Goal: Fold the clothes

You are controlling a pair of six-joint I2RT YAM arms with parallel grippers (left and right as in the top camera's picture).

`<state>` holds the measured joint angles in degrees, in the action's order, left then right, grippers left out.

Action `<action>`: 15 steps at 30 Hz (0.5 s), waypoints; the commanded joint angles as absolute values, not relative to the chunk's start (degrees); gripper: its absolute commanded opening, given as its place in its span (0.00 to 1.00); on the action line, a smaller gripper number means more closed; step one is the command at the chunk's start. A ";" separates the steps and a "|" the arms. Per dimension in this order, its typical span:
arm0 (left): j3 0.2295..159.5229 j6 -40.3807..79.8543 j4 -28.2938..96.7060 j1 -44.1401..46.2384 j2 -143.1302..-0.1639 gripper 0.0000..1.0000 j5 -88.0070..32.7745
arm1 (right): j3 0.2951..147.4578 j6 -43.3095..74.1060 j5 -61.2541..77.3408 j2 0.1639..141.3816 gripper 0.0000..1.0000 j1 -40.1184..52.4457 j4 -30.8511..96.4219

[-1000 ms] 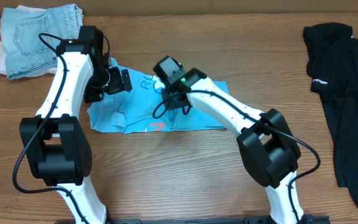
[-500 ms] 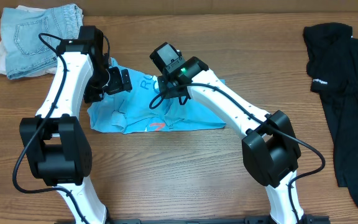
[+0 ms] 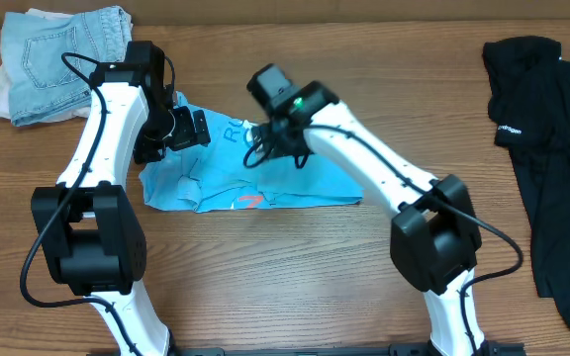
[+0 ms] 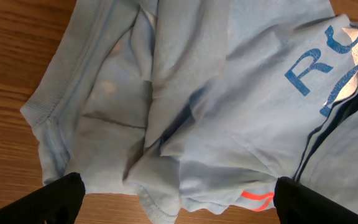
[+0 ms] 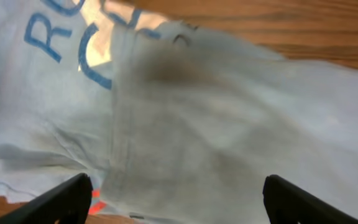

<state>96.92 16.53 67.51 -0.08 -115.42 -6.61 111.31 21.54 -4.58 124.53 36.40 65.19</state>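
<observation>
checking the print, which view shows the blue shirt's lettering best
Left wrist: the lettering on the blue T-shirt is large and sharp. Right wrist shows it blurred in a corner; overhead shows only tiny letters, partly hidden.
</observation>
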 commanded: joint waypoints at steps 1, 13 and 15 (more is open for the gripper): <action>97.54 16.27 67.44 -0.30 -115.81 1.00 -6.02 | 115.59 21.52 -2.48 124.16 0.69 32.69 67.53; 97.54 16.29 67.26 -0.27 -115.81 1.00 -6.04 | 102.83 19.05 14.98 124.36 0.04 28.93 65.41; 97.54 16.29 67.31 -0.30 -115.81 1.00 -6.04 | 98.67 19.07 18.52 124.36 0.04 29.56 61.32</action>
<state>96.92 16.53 67.31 -0.08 -115.42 -6.59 103.57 19.40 10.90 124.53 28.08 64.16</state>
